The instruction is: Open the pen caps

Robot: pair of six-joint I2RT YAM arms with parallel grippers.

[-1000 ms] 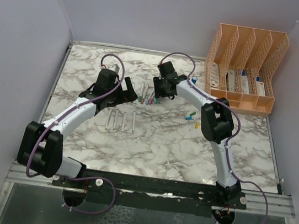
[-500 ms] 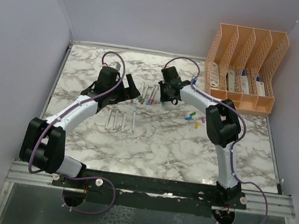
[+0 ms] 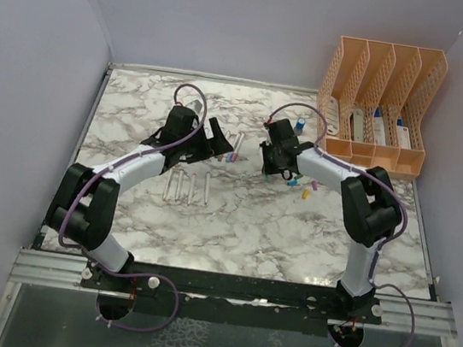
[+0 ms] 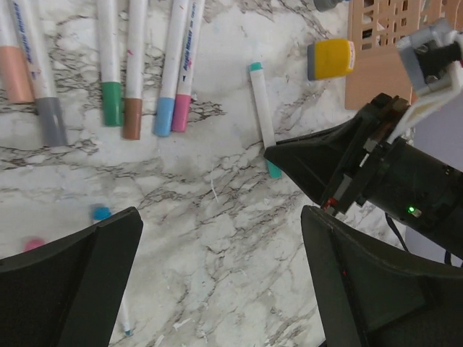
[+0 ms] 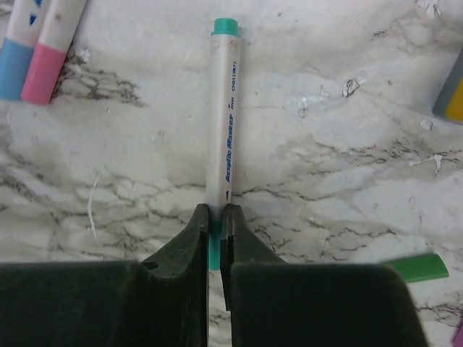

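While closed, right end effector (image 5: 215,211) pinches cap (image 5: 214,253).

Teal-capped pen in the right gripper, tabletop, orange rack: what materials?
Teal-capped pen: likely plastic, smooth white barrel, printed lettering, slight sheen. Tabletop: marble look, grey veins on white; stone or printed laminate, cannot tell. Orange rack: moulded plastic, matte, lattice walls.

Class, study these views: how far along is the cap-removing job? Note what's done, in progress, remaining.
Done: four pens look uncapped, loose caps lying nearby. In hand: the right gripper is shut on a teal cap; the left gripper is open. Left: the row of capped pens.
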